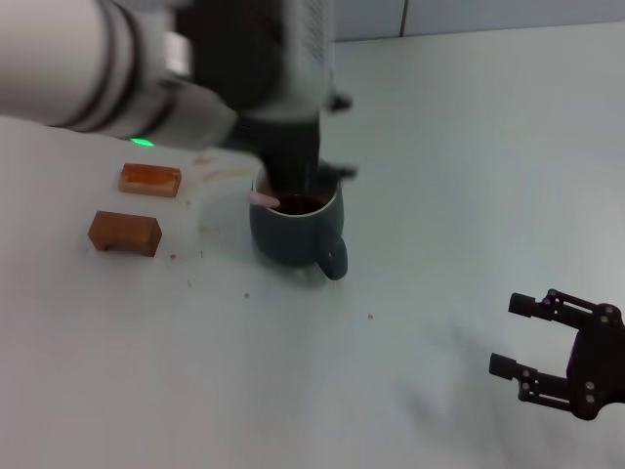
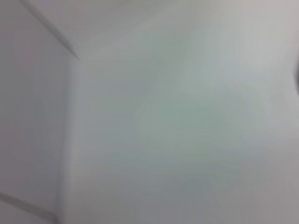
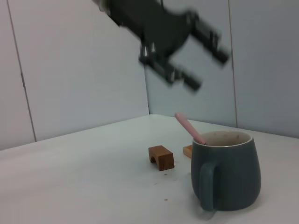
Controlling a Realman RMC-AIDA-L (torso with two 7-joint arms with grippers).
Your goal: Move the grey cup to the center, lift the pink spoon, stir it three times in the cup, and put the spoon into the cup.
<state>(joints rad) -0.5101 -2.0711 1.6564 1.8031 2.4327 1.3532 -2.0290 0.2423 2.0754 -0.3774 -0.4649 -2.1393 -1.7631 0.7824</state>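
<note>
From my head, my left gripper (image 1: 327, 137) covers the grey cup (image 1: 296, 234); right gripper (image 1: 547, 352) waits open, well apart. The right wrist shows my left jaws open above the pink spoon (image 3: 189, 127), leaning inside the cup.

two wooden blocks (image 1: 124, 232) (image 1: 149, 180) | side by side (apart) | white table (image 1: 439, 322)

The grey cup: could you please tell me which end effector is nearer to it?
Left. The left end effector hangs open just above the grey cup, clear of the pink spoon inside. The right end effector sits open, far off near the table's front edge.
</note>
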